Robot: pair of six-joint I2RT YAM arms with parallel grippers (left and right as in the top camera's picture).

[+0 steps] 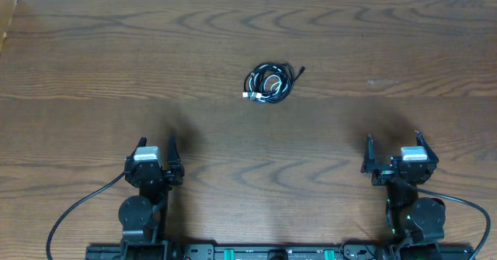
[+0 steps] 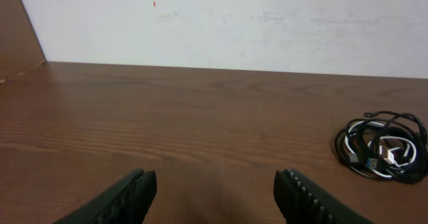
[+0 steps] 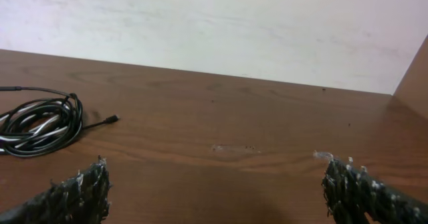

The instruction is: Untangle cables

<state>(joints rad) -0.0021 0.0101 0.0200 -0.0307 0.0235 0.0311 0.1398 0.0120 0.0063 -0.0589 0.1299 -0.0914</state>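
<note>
A thin black cable (image 1: 273, 72) and a shorter white cable (image 1: 271, 82) lie coiled together in one small bundle on the wooden table, at the middle toward the far side. The bundle shows at the right in the left wrist view (image 2: 383, 146) and at the left in the right wrist view (image 3: 37, 125). A black plug end (image 1: 301, 71) sticks out to its right. My left gripper (image 1: 155, 145) is open and empty near the front left. My right gripper (image 1: 393, 140) is open and empty near the front right. Both are far from the bundle.
The wooden table (image 1: 101, 58) ends at a white wall at the back. A raised wooden side edge (image 1: 6, 23) runs along the far left. Thick black arm wires (image 1: 74, 209) trail at the front corners.
</note>
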